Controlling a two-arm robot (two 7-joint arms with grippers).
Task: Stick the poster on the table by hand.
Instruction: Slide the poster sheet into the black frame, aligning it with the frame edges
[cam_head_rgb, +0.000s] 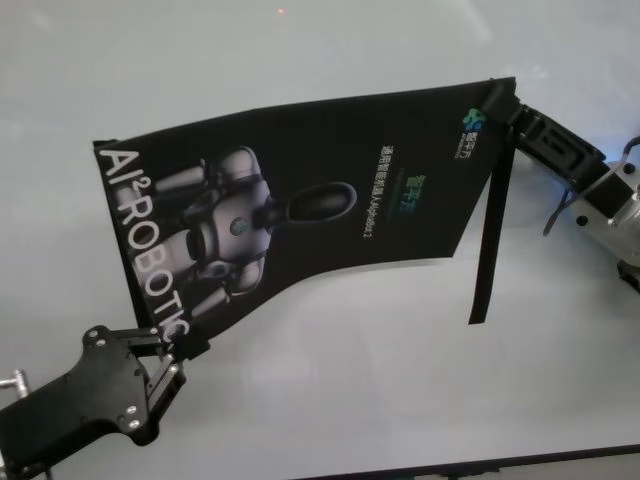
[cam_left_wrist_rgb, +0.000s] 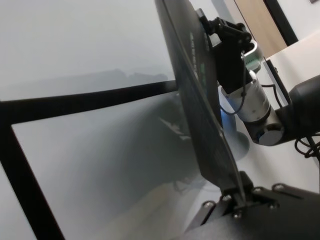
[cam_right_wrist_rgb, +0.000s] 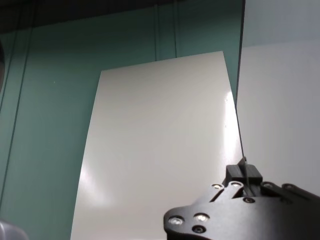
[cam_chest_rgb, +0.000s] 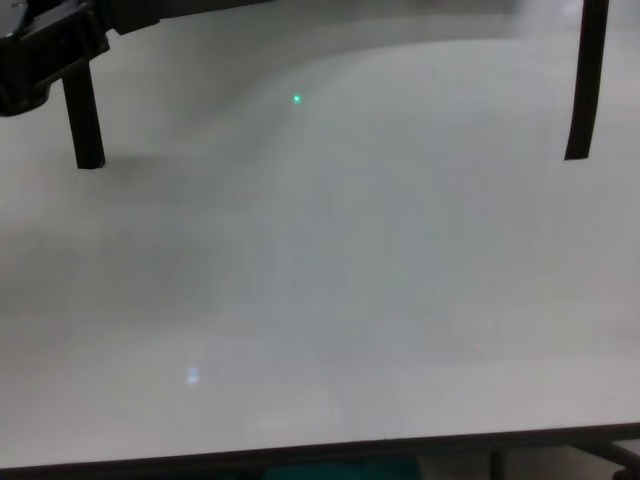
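Too small to read: fine print beside the teal logo on the large black glossy poster (cam_head_rgb: 300, 205). Cut off by the chest view's top edge: two dark strips (cam_chest_rgb: 585, 80) lying flat on the white table (cam_chest_rgb: 320, 300).

Prob. a lab or demo rm; bare white table (cam_chest_rgb: 320, 300); teal wall panels (cam_right_wrist_rgb: 45, 125).

The large black glossy poster (cam_head_rgb: 300, 190) hangs over the wide white table (cam_head_rgb: 350, 380), apparently clear of it, between the left gripper (cam_head_rgb: 178, 345) nearer and the right gripper (cam_head_rgb: 497, 100) farther.
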